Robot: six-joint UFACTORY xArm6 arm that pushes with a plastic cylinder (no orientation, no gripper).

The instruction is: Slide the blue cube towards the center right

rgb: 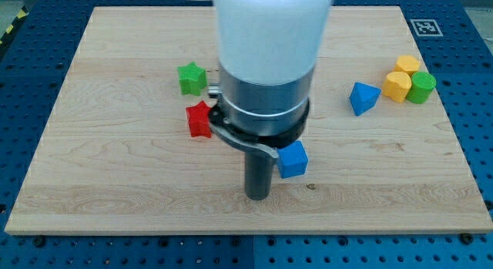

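Blocks sit all over my wooden tabletop (115, 192). I have no claw at all, so nothing is held. I only have a dark rod, and my tip (258, 196) touches down near the view's bottom, close to the middle.

The blue cube (293, 159) is just beside my tip, up and to the view's right of it. It looks like it touches the side of my rod, but I cannot tell for sure. It sits near the middle of the tabletop, a bit low.

A red block (199, 119) is on the view's left of my arm, right next to it. Its shape looks a bit like a star. A green block (192, 78) with the same kind of shape sits just above the red one, apart from it.

Over on the view's right is a blue block (363, 97) with slanted sides, like a wedge. It is well apart from the blue cube. Further right, three blocks huddle together and touch. One yellow block (407, 65) is on top, another yellow block (397, 86) is below it, and a green round block (421, 87) is on the right of them.

My big white and grey arm hides the middle top part of the tabletop.
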